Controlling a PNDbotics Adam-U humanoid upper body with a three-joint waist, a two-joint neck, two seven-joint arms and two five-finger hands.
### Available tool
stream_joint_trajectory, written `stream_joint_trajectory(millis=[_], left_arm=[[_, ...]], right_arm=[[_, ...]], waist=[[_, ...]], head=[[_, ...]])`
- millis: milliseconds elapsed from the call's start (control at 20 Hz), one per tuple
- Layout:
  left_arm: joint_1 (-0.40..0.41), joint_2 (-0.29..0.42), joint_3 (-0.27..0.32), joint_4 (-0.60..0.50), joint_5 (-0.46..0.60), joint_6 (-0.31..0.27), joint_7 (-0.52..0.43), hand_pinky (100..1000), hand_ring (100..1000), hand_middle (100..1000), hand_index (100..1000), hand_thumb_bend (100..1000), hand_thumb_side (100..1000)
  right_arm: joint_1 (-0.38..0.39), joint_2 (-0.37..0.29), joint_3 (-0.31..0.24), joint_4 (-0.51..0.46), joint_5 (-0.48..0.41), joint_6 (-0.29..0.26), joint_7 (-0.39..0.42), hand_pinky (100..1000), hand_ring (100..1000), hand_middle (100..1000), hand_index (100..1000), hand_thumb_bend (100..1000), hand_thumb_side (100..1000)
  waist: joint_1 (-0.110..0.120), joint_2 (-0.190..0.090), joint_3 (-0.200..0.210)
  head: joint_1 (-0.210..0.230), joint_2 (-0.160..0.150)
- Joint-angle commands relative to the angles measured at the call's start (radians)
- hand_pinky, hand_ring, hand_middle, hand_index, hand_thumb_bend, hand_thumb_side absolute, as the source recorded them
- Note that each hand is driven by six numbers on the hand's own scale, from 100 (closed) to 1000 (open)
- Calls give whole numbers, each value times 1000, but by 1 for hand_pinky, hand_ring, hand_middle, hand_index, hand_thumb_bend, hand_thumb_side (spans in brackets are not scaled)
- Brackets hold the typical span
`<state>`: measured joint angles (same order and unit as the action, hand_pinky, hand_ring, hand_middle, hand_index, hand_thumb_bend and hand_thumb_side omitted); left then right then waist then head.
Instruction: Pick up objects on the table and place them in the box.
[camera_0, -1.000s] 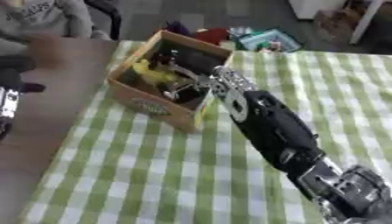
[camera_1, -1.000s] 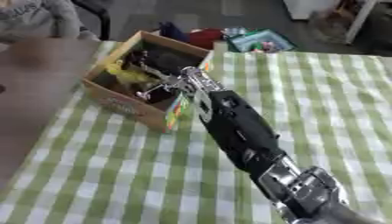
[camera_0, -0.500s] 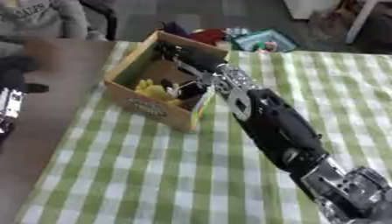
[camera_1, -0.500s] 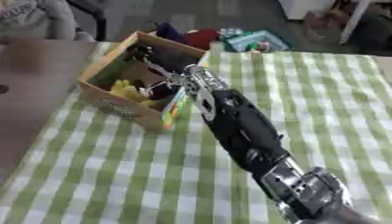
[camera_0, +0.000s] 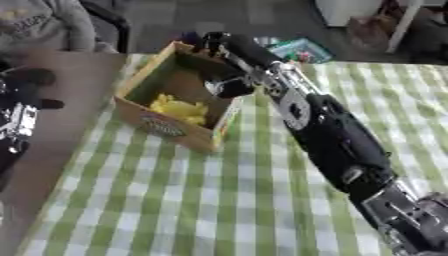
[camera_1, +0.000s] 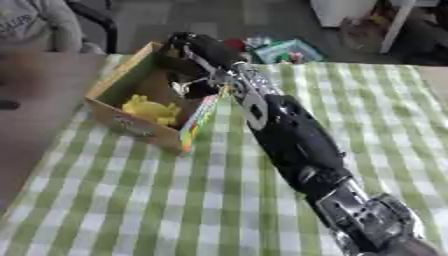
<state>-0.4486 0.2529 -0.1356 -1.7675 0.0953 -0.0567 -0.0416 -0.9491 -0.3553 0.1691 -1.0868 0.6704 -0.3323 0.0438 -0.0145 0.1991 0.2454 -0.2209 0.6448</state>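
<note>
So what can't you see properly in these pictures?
- Right hand: in both eye views it reaches over the box; blur hides whether its fingers are curled or holding anything.
- Yellow thing in the box: too blurred to name.
- Box's far inside corner: covered by the right hand and arm.
- Left hand: cut off by the left eye view's left edge; its fingers can't be told.
- Colourful things beyond the table: blurred, teal and red show.

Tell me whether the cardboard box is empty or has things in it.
Not empty. The open-topped box holds a yellow object on its floor, and the right hand reaches in over its far corner; anything beneath the hand is hidden.
</note>
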Motion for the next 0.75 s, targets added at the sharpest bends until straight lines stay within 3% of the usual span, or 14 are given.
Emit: stream_joint_trajectory(millis=[50, 350, 400, 750], left_arm=[[5, 33, 21, -6, -8, -2, 14, 689, 847, 724, 683, 100, 460], [38, 43, 36, 6, -19, -4, 33, 689, 849, 724, 681, 100, 479], [43, 44, 38, 9, -20, -5, 35, 690, 850, 725, 681, 100, 485], [63, 42, 47, 19, -34, -8, 46, 690, 853, 725, 679, 100, 505]], right_arm=[[14, -66, -20, -114, -215, 55, -2, 474, 595, 688, 769, 100, 347], [150, -133, -52, -351, -531, 146, -5, 432, 551, 633, 740, 100, 460], [178, -140, -62, -390, -572, 163, -8, 430, 548, 627, 737, 100, 430], [346, -134, -131, -598, -717, 231, -10, 417, 541, 615, 727, 100, 441]], waist=[[6, -24, -18], [10, -25, -83], [11, -23, -93], [15, -8, -147]], head=[[26, 15], [51, 33], [54, 36], [69, 49]])
